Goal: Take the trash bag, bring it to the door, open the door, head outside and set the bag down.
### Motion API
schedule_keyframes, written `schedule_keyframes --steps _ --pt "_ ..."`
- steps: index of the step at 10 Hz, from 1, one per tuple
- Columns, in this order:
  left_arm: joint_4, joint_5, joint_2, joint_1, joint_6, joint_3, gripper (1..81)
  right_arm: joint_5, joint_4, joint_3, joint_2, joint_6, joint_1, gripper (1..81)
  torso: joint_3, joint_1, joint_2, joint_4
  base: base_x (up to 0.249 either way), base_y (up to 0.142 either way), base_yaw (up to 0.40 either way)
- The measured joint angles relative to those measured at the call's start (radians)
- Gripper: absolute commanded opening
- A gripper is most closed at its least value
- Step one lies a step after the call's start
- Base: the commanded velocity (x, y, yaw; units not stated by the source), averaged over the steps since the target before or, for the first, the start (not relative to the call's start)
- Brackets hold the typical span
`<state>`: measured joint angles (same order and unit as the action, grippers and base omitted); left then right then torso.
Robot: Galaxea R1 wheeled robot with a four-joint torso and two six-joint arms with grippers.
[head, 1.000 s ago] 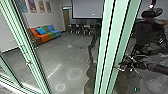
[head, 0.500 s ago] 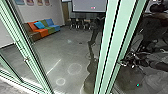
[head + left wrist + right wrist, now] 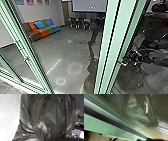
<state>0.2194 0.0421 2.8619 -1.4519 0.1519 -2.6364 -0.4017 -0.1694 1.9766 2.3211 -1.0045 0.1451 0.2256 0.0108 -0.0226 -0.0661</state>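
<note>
Trash bag [image 3: 50, 117]: close in front of the left wrist camera, dark, thin and see-through in places, pleated, with a pale patch showing. Pale ground [image 3: 8, 119] lies beside it. Step in hand, my reading: getting the bag past the glass door. Technique: carry the loaded arm close and steady, give the loose plastic room from the door edges, roll slowly so the bag does not swing. Film this thin could snag on a frame corner or handle and tear. Should the door need a push, apply it evenly with the free arm, then ease the base along with it.

Left gripper: state cannot be told, clenched or released; a grasp on the bag would fit its closeness, but is not confirmed. Right gripper: likewise undetermined. A green frame [image 3: 96, 124] runs very near its wrist camera; contact cannot be judged.

Farther out, head view: green post [image 3: 110, 50] near the middle, door handle [image 3: 26, 59] on the left-hand frame. Beyond, a grey floor [image 3: 55, 52] and a colourful sofa [image 3: 42, 28]. The dark shape [image 3: 150, 40] at right is probably a reflection in glass.
</note>
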Motion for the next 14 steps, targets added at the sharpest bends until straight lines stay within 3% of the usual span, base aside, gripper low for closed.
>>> schedule_keyframes --steps 2,6,8,11,14 --pt "0.000 0.000 0.000 0.000 0.000 0.000 1.0 -0.039 -0.009 -0.028 -0.020 -0.010 -0.027 81.1 0.000 0.000 0.000 -0.003 0.000 0.000 0.000" --pt "0.000 0.001 0.000 0.000 0.000 0.000 1.0 -0.071 -0.043 -0.039 -0.019 -0.009 -0.059 81.1 0.000 0.000 0.000 -0.056 0.000 0.000 0.000" --pt "0.000 -0.001 0.000 0.002 0.000 0.000 1.0 -0.089 -0.050 -0.040 -0.027 0.021 -0.070 81.1 0.000 0.000 0.000 -0.058 0.000 0.000 0.000" --pt "0.000 -0.002 0.006 0.002 0.000 -0.002 1.0 -0.123 -0.134 -0.040 -0.016 0.042 -0.121 81.1 0.000 0.000 0.000 -0.058 0.000 0.000 0.000" --pt "0.000 -0.002 0.006 0.002 0.000 -0.002 1.0 -0.151 -0.172 -0.032 -0.011 0.074 -0.171 81.1 0.000 0.000 0.000 -0.058 0.000 0.000 0.000"
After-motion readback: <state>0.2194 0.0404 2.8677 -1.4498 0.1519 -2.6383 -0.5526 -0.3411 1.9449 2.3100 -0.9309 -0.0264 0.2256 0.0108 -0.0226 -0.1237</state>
